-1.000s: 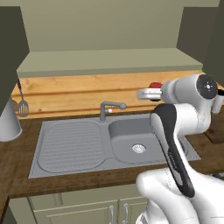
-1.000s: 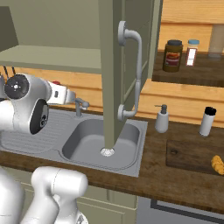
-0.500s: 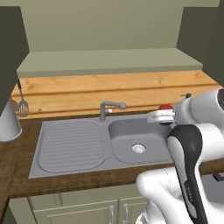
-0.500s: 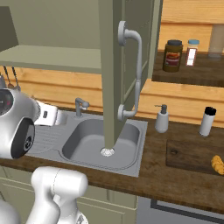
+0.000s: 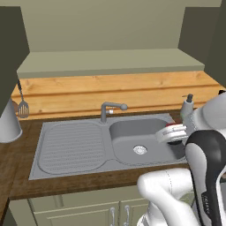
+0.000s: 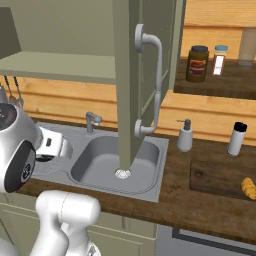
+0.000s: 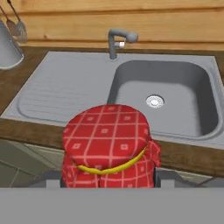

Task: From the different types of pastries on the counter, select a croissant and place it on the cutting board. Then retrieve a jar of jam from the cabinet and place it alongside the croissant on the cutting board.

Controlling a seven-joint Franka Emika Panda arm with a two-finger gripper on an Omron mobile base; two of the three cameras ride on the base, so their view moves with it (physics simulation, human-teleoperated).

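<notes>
The fingers are clamped on the jar of jam (image 7: 107, 146), up over the sink (image 7: 131, 94). It should go slowly right and land beside the croissant (image 6: 248, 188) on the cutting board (image 6: 215, 177).

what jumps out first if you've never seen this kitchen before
The jar of jam, red-checked cloth over its lid, sits in the gripper above the steel sink. To the right, the open cabinet door hangs over the basin, and a croissant lies on the cutting board.
</notes>
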